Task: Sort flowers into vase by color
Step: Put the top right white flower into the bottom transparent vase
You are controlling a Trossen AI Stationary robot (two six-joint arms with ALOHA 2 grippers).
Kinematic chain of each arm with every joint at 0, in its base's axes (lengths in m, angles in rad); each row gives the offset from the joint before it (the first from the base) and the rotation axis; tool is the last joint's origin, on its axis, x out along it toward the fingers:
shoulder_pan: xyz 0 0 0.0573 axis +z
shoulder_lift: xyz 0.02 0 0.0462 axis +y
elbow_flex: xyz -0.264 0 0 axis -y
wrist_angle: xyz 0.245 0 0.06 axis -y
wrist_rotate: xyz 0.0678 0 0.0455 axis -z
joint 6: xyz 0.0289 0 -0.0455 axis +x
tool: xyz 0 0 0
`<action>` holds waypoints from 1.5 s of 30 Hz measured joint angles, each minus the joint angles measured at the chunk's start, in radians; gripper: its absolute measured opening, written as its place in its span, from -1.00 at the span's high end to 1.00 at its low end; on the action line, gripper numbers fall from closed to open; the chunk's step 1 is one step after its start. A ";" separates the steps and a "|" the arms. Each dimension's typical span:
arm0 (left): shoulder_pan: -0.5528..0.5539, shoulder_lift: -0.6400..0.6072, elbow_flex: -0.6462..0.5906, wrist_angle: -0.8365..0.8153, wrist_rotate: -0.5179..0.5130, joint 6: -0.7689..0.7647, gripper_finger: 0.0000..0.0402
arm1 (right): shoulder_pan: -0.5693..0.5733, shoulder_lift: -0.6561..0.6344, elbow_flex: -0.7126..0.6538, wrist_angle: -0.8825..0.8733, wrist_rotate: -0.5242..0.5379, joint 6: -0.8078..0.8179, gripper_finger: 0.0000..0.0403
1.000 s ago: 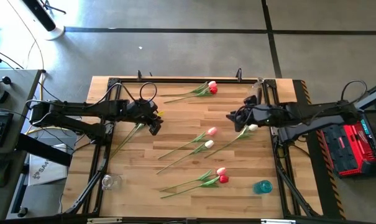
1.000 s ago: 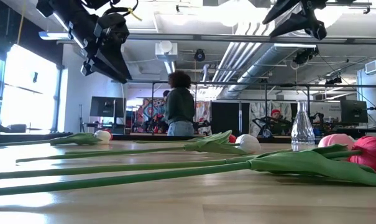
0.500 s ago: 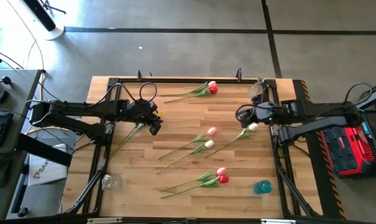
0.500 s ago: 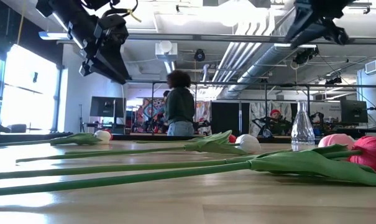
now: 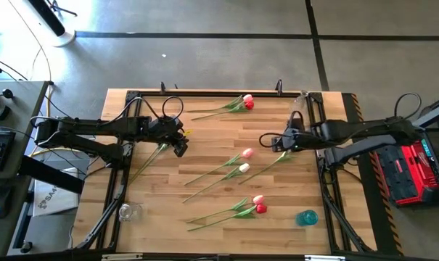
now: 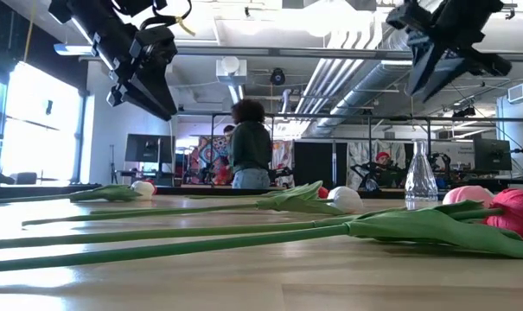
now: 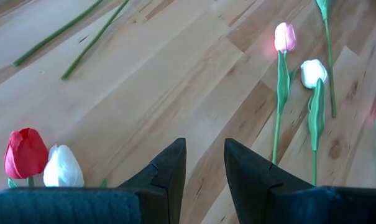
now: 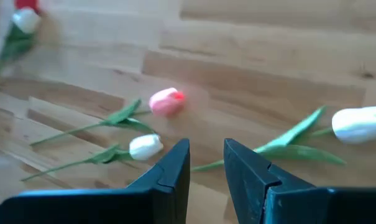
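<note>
The right gripper's [image 8: 206, 165] two dark fingers [image 8: 170, 167] stand a narrow gap apart with a green tulip stem showing between them; nothing is in its hold. It hangs above the table [image 5: 219, 119], and a second ago it sat higher; now it has come lower and turned, and is over the head of the white tulip by the right frame. In its wrist view a pink tulip [image 8: 167, 101] and a white one [image 8: 145, 147] lie ahead of the fingers.

The left gripper [image 7: 204, 163] has not moved: it hovers over the left part of the table [image 5: 181, 149], fingers slightly parted and empty, with a red tulip [image 7: 25, 153] and a white one [image 7: 63, 168] lying beside it in its wrist view.

All the flowers lie flat on the wood. A red and pink pair [image 5: 247, 101] is near the far edge, a pink [image 5: 247, 153] and a white head [image 5: 244, 168] in the middle, another pink and red pair [image 5: 259, 204] toward the near edge, and a long stem [image 5: 152, 158] by the left arm. A clear vase [image 5: 128, 212] stands at the near left corner, a blue one [image 5: 307, 217] at the near right; a third, probably clear glass, stands at the far right [image 5: 300, 102].
</note>
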 joint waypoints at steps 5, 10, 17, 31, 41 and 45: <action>0.000 0.000 0.000 -0.012 0.000 -0.007 0.51 | -0.005 0.037 0.000 -0.011 -0.034 0.041 0.56; 0.000 0.000 0.000 -0.033 0.011 -0.015 0.51 | -0.007 0.048 0.000 0.006 -0.052 0.043 0.56; -0.001 0.000 0.000 -0.047 0.015 -0.006 0.51 | 0.004 0.048 0.000 -0.061 -0.001 0.189 0.56; -0.188 -0.097 -0.002 0.083 -0.170 0.130 0.51 | 0.103 0.062 0.000 -0.155 -0.048 0.410 0.56; -0.200 -0.108 -0.002 0.046 -0.149 0.117 0.51 | 0.101 0.227 0.000 0.041 -0.073 0.396 0.56; -0.199 -0.115 -0.019 -0.055 -0.193 0.102 0.51 | 0.088 0.259 0.000 0.250 -0.065 0.317 0.56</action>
